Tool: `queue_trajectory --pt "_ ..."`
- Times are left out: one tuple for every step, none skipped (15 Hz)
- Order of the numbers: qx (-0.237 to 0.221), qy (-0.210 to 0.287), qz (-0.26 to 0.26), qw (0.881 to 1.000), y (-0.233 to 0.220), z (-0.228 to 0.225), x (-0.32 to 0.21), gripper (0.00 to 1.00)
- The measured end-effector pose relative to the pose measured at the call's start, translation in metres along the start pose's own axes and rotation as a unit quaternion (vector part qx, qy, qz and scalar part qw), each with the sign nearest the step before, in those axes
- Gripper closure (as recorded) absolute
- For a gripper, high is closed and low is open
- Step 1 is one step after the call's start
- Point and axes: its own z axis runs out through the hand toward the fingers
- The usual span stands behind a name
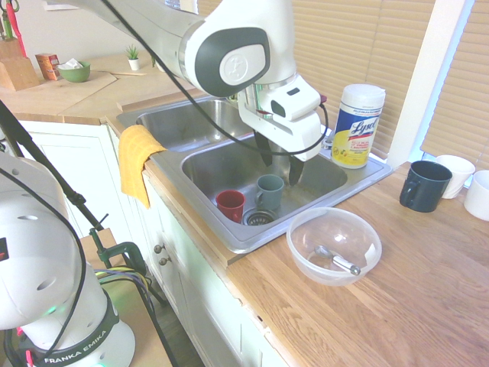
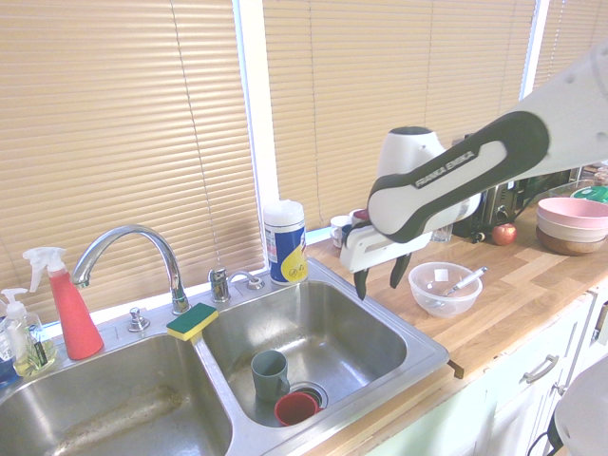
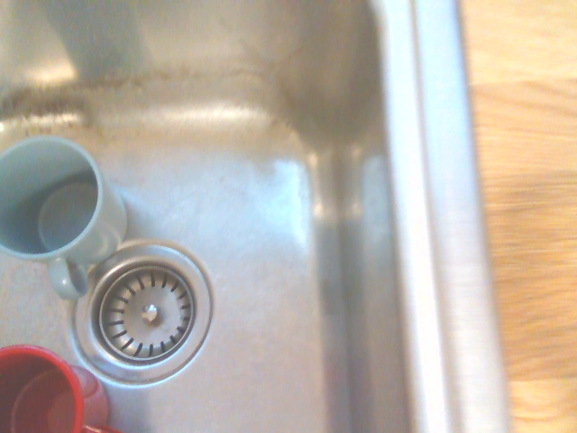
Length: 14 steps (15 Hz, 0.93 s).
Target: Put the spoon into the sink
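Your tool (image 1: 279, 164) hung spread and empty above the sink (image 1: 321, 200); spoon (image 1: 336, 260) lay apart in the bowl (image 1: 306, 229) on the counter (image 1: 412, 290).

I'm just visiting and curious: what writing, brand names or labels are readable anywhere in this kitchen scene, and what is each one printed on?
"Lysol": on the yellow label of the wipes canister behind the sink; its smaller print is too small to read.
"FRANKA EMIKA": on the dark band of the robot arm.
"FRANKA EMIKA": on the dark ring of the arm's base.
The small box on the far counter carries print too small to read.
The wrist view shows no text.
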Motion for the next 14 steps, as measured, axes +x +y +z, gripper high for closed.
queue_trajectory --pt "0.012 0.000 0.003 1.000 0.011 -0.007 0.006 0.00" --pt "0.024 0.001 0.006 1.000 0.023 -0.013 0.013 0.00" --pt "0.037 0.001 0.010 0.999 0.037 -0.020 0.019 0.00" --pt "0.048 0.001 0.014 0.999 0.051 -0.025 0.024 0.00" --pt "0.060 0.001 0.019 0.998 0.067 -0.032 0.029 0.00" --pt "0.070 0.000 0.025 0.997 0.083 -0.038 0.035 0.00" --pt "0.079 -0.002 0.032 0.996 0.098 -0.045 0.041 0.00" --pt "0.085 -0.003 0.037 0.996 0.113 -0.049 0.046 0.00" --pt "0.085 -0.006 0.036 0.996 0.126 -0.051 0.051 0.00" --pt "0.083 -0.007 0.033 0.996 0.134 -0.050 0.055 0.00" --pt "0.075 -0.007 0.024 0.997 0.139 -0.049 0.059 0.00" --pt "0.063 -0.009 0.014 0.998 0.142 -0.047 0.066 0.00" --pt "0.050 -0.011 0.005 0.999 0.142 -0.044 0.074 0.00" --pt "0.038 -0.013 -0.003 0.999 0.142 -0.039 0.082 0.00"
